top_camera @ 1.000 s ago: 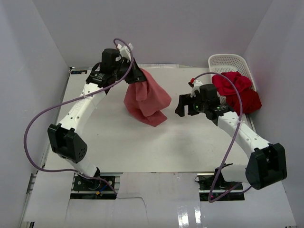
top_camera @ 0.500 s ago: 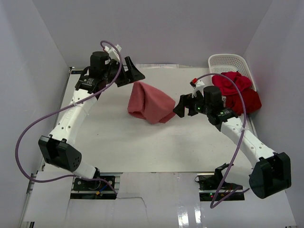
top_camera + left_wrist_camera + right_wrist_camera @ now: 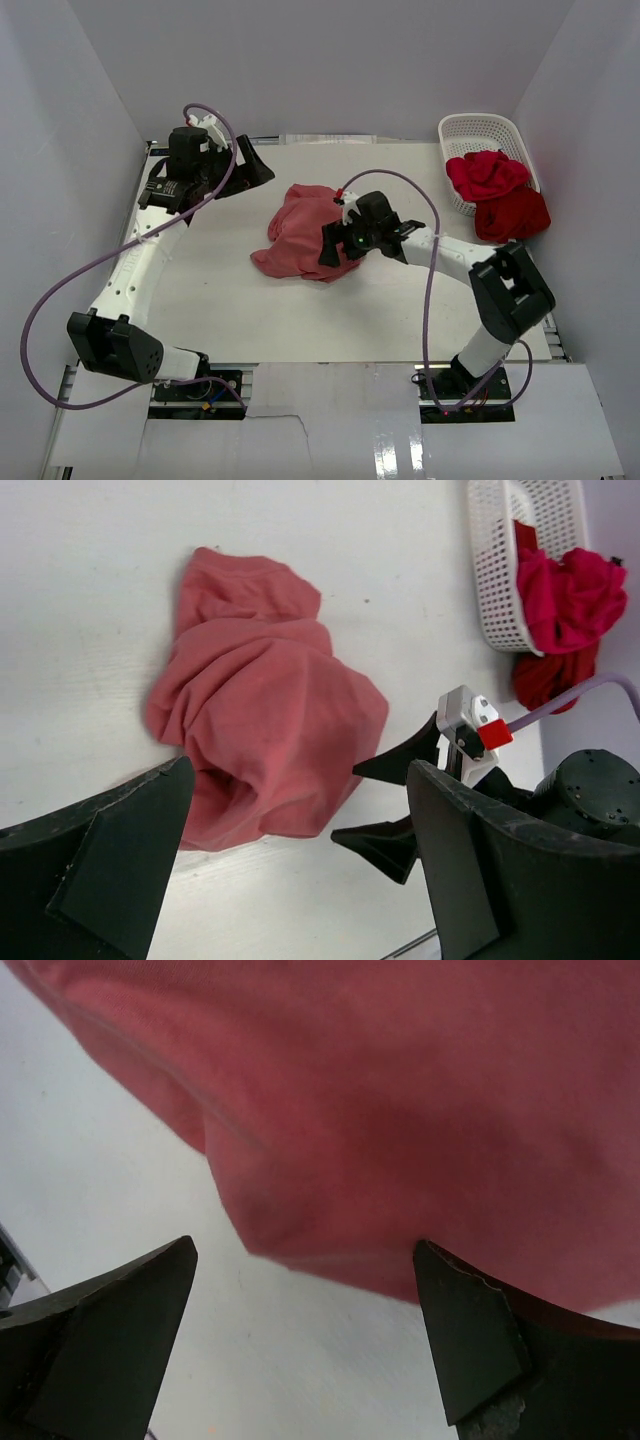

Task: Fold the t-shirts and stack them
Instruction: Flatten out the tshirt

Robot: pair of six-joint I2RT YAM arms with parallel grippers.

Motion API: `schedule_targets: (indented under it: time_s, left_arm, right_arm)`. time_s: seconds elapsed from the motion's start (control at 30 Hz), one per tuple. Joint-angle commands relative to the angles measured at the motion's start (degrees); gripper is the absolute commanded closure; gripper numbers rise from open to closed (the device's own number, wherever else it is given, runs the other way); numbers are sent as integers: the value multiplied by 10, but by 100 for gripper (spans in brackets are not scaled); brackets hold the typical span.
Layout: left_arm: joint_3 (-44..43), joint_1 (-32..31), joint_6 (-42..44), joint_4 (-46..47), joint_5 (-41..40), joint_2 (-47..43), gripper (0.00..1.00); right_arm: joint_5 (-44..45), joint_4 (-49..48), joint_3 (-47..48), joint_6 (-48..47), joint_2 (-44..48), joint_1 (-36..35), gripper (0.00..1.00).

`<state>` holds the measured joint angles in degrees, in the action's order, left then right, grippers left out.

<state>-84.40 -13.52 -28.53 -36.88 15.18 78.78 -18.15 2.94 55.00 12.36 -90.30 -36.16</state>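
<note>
3 t-shirts are in view, and none is folded or stacked. The dusty salmon-red t-shirt (image 3: 300,232) lies by itself in a crumpled heap near the middle of the table (image 3: 230,310). The other 2 sit together at the far right: the bright crimson t-shirt (image 3: 487,174) is bunched at the near end of the 1 white lattice basket (image 3: 478,122) and spills over its rim. The darker red t-shirt (image 3: 518,215) lies on the table against that end, touching the crimson one. Of the 2 grippers, the left gripper (image 3: 255,170) hangs at the far left, apart from the salmon heap. Its 2 fingers are spread wide with nothing between them. The right gripper (image 3: 330,243) sits low at the heap's right edge. Its 2 fingers are also spread wide, with cloth just ahead of the gap but not pinched, so it holds nothing. 2 purple cables (image 3: 60,275) loop off the arms, 1 each.
</note>
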Motion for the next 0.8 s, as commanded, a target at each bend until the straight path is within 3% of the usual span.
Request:
schedule_targets:
  time_s: [0.0,0.17,0.2,0.3,0.47,0.6,0.67,0.77]
  left_arm:
    - [32,6,23,-7,-21,-14,2]
    - [42,14,33,-6,-35,-26,2]
    - [43,16,34,-5,-39,-28,2]
    - [44,17,32,-5,-45,-31,2]
    - [55,25,19,-4,-78,-42,2]
    - [60,34,14,-3,-85,-51,2]
    - [63,35,13,-2,-85,-53,2]
    - [76,36,9,12,-80,-58,2]
  right_arm:
    - [38,-30,65,3,-60,-34,5]
    - [84,19,184,-3,-167,-69,1]
    - [87,41,220,-4,-181,-78,36]
    - [86,91,280,-7,-218,-96,92]
    - [15,147,338,-4,-147,-122,92]
    - [-33,155,295,10,24,-83,92]
    - [-44,156,254,39,131,-27,92]
    - [-63,176,156,58,192,171,92]
